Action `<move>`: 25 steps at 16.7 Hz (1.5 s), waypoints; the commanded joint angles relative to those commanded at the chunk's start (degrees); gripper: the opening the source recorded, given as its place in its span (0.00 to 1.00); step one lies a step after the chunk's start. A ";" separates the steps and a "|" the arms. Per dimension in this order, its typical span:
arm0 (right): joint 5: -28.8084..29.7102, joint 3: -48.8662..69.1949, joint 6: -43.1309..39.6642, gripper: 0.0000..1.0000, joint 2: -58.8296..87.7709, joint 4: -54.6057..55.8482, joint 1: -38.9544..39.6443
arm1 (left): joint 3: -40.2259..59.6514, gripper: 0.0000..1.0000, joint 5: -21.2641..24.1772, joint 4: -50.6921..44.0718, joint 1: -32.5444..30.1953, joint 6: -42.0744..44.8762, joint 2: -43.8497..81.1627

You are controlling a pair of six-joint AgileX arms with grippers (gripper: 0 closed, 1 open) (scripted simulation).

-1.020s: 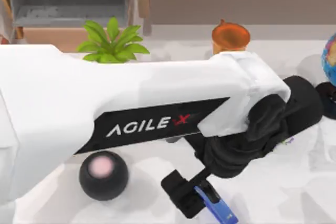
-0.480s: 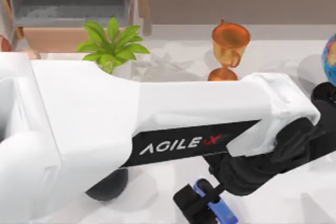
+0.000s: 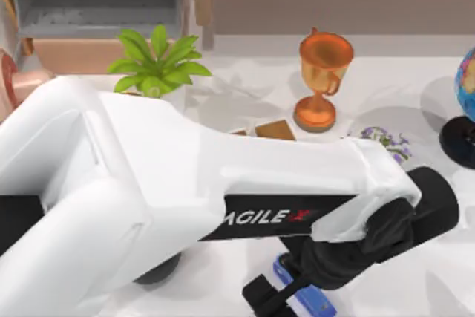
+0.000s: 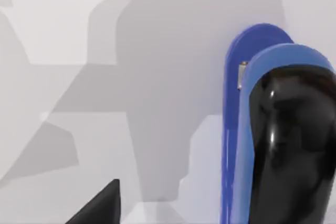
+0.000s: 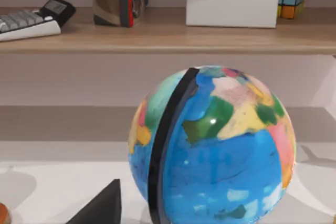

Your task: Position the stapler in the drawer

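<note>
The blue stapler [image 3: 306,297] with its black upper arm lies on the white table near the front edge, right of centre. My left gripper [image 3: 286,295] hangs right over it, open, with one black finger [image 3: 260,298] left of the stapler and the wrist covering part of it. In the left wrist view the stapler [image 4: 262,129] looms close, and one fingertip [image 4: 100,208] stands apart from it. The drawer [image 3: 70,51] is pulled open at the back left, showing its grey inside and tan front panel. My right gripper's fingertip [image 5: 100,208] shows in its wrist view, parked by the globe.
A potted plant [image 3: 157,61] stands before the drawer. A copper trophy [image 3: 323,79] is at the back centre, with a brown-topped box [image 3: 273,130] in front of it. A globe [image 3: 467,102] sits at the right edge. A black ball [image 3: 159,270] peeks from under my left arm.
My left arm has swung toward the table's front, uncovering the trophy and the box and hiding most of the black ball. Its gripper has dropped closer onto the stapler, which has not moved.
</note>
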 joint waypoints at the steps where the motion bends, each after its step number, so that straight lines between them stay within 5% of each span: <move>1: 0.00 0.00 0.00 1.00 0.00 0.00 0.00 | -1.21 1.00 -0.01 1.52 0.24 0.24 0.53; 6: 0.00 0.00 0.00 1.00 0.00 0.00 0.00 | -2.25 1.00 -0.02 2.75 0.42 0.42 1.06; 19: 0.00 0.00 0.00 1.00 0.00 0.00 0.00 | -2.25 0.02 -0.02 2.75 0.42 0.42 1.06; 25: 0.00 0.00 0.00 1.00 0.00 0.00 0.00 | -2.25 0.00 -0.02 2.75 0.42 0.42 1.06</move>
